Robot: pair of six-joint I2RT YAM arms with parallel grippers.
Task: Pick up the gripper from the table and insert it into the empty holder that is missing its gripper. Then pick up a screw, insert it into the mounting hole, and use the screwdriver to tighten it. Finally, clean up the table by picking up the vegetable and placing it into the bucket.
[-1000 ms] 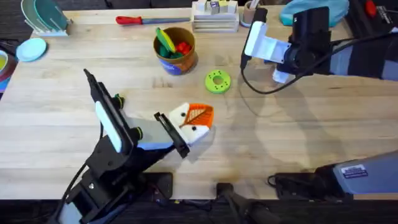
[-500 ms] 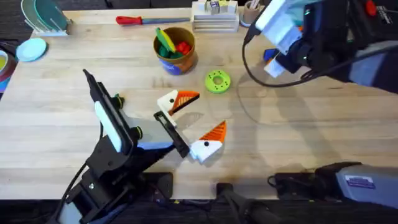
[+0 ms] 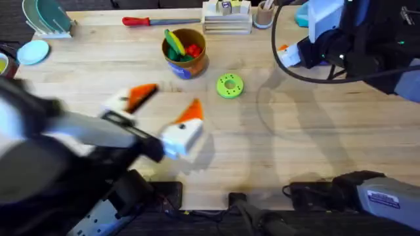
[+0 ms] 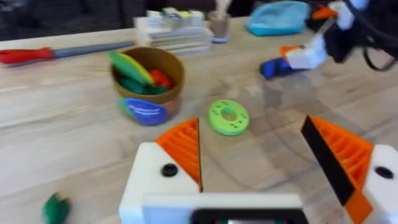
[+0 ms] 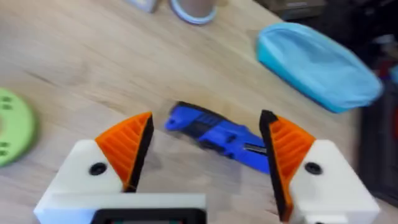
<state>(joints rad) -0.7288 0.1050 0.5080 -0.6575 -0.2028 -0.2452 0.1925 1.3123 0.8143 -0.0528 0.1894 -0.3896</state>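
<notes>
The right gripper (image 5: 202,155) hovers wide open over the blue screwdriver (image 5: 214,135) on the far right of the table, but it's probably the clean-up step, next backing away; left gripper (image 4: 273,162) is open too.

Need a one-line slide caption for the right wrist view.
Right gripper, fingers open, hovering over the blue screwdriver on the wooden table.
</notes>
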